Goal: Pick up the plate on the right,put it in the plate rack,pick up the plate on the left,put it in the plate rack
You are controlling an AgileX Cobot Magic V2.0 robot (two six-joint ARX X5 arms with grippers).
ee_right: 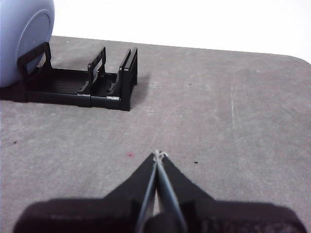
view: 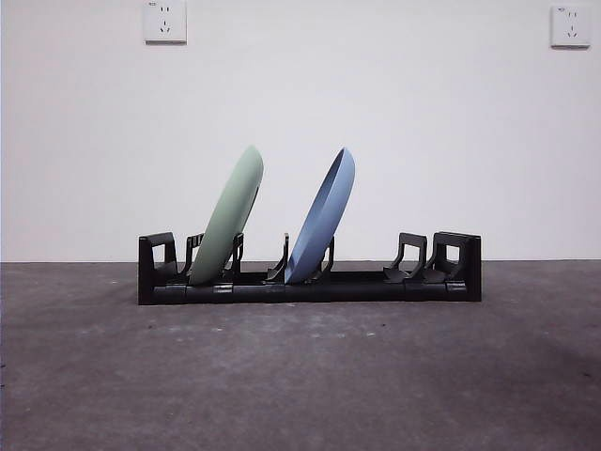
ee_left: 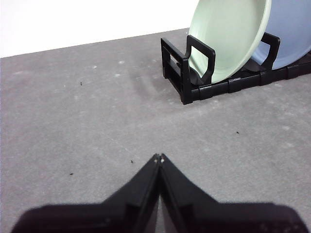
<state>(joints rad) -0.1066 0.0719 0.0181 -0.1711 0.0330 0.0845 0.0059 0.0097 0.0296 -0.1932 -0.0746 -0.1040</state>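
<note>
The black plate rack (view: 357, 287) lies across the middle of the table. A pale green plate (view: 228, 216) stands tilted between its left prongs, and a blue plate (view: 324, 216) leans the same way near the middle. The left wrist view shows the green plate (ee_left: 228, 34) in the rack (ee_left: 187, 77) with the blue plate (ee_left: 291, 29) behind it. My left gripper (ee_left: 159, 158) is shut, empty, well away from the rack. My right gripper (ee_right: 159, 154) is shut too, holding nothing, off the end of the rack (ee_right: 124, 82); the blue plate (ee_right: 24, 34) shows at the edge.
The grey table (view: 300, 376) stretches in front of the rack. Two wall sockets (view: 165, 21) sit high on the white wall behind. The rack's right-hand slots (view: 413, 263) hold nothing.
</note>
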